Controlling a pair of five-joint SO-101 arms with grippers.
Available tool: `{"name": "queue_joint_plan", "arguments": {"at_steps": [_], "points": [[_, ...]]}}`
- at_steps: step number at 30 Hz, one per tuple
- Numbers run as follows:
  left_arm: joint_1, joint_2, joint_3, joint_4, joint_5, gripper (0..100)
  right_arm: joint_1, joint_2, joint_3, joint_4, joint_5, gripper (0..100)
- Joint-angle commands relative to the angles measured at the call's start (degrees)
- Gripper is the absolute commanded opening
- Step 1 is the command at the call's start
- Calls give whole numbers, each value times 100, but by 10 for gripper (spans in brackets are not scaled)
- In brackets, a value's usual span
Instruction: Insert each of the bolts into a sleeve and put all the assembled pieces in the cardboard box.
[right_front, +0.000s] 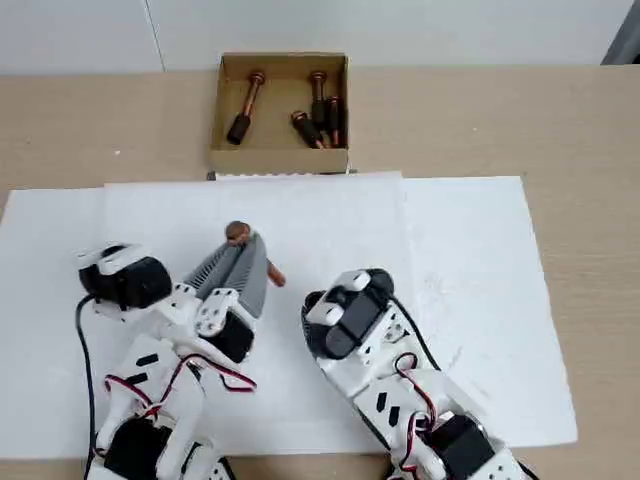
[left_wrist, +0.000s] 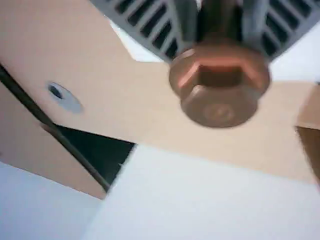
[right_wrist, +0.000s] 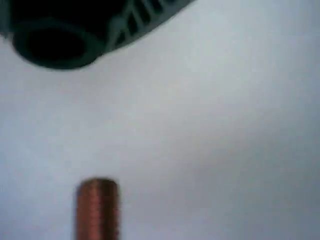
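Pinching of bolt (right_front: 238, 234): the copper bolt is clamped across its shank by the left gripper (right_front: 246, 252), whose grey fingers (left_wrist: 145, 20) are pressed onto it. The hex head stands proud of the fingertips, and the threaded end juts out on the side toward the right arm (right_front: 350, 312).
Place of bolt: it is held tilted above the white paper (right_front: 470, 300), toward the sheet's far edge and left of its middle.
Black sleeve (right_wrist: 50, 45): its open end is seen right against the right gripper (right_wrist: 117, 27). Whether that gripper is closed on it cannot be told.
Gap at the threads: the threaded end and the sleeve mouth are apart, with white paper seen between them.
Open cardboard box (right_front: 280, 158): it is set at the far edge of the bench (right_front: 560, 120), its near wall just at the paper's far edge. One assembled piece (right_front: 246, 102) lies by the left wall, and others are clustered by the right wall, with cardboard floor between.
Room ahead: a strip of paper lies between bolt head and box.
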Motion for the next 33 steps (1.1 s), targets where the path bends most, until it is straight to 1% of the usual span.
{"name": "queue_joint_plan", "arguments": {"at_steps": [1, 6, 8, 12, 17, 33], "points": [[308, -44, -31, -193, 44, 6, -101, -40, -53, -154, 220, 4], [633, -44, -22, -185, 44, 6, -101, -40, -44, -163, 246, 4], [703, -26, -22, -185, 44, 6, -92, -40, -44, -321, 246, 4], [712, -44, 145, -185, 44, 6, -92, -40, -62, -646, 264, 4], [686, -44, 286, -202, 44, 6, -92, -40, -79, -673, 624, 4], [651, -44, 286, -246, 44, 6, -101, -40, -53, -637, 615, 4]]}}
